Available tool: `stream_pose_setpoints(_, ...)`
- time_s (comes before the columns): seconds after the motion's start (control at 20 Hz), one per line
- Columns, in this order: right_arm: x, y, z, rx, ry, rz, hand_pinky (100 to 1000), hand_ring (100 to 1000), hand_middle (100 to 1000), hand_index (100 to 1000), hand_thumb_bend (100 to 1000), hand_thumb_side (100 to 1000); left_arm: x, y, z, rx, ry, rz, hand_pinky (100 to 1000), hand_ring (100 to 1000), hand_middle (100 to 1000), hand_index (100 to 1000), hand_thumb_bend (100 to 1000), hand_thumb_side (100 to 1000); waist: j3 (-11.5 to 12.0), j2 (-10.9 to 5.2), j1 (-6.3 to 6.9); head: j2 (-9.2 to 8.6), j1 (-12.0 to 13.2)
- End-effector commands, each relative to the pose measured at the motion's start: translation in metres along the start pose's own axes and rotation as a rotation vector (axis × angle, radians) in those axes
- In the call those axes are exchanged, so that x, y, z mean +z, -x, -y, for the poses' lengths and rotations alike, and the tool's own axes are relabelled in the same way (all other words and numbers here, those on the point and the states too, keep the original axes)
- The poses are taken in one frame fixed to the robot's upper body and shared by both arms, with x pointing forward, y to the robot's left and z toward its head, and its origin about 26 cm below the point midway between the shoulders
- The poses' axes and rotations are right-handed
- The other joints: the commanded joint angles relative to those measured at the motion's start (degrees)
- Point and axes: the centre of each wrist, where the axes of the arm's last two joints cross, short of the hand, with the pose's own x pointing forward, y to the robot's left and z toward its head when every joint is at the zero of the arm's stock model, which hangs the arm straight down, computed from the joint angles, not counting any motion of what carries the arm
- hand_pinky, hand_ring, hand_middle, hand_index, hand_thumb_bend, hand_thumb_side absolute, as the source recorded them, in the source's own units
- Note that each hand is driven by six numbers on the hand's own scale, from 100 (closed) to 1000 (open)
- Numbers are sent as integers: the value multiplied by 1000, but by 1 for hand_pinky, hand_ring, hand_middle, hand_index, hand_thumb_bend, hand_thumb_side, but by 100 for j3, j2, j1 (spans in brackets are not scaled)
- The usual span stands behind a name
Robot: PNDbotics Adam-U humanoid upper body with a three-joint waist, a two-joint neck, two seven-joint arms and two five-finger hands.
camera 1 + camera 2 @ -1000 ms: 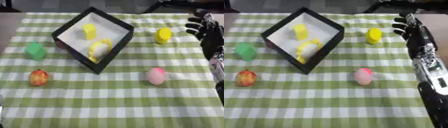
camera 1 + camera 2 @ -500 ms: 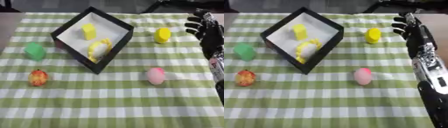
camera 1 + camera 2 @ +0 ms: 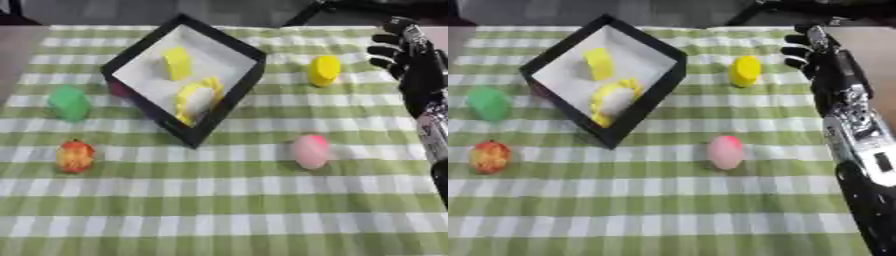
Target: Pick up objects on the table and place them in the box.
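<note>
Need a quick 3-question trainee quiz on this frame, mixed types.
1. True or false: the pink object lies inside the box.
2. Which object is nearest the right hand? A) green object B) yellow cylinder C) red-orange fruit
3. How many objects lie on the checked cloth outside the box?

Key: 1 false; 2 B; 3 four.
</note>
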Motion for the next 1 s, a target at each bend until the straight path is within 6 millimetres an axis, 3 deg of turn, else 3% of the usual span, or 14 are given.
stream_pose_setpoints(0.05,-3,-12,7,39,-7,30,839,786,746,855,100,815,-2,-15,-24,-145,51,26,802,809,795,826,383,580,5,-41,93,5,-30)
stream_pose_setpoints(0.5,-4,-12,6,44,-17,28,839,786,747,855,100,817,-11,-32,-39,-438,329,48,808,810,801,854,432,591,-24,-49,122,5,-4)
stream_pose_setpoints(0.75,-4,-12,7,48,-20,26,839,786,747,856,100,819,-17,-35,-43,-581,506,1,815,805,801,864,451,613,-45,-58,153,5,21)
stream_pose_setpoints(1.0,-4,-12,6,48,-22,26,839,786,747,856,100,819,-20,-29,-40,-673,571,-33,811,801,796,864,475,606,-64,-65,171,5,47)
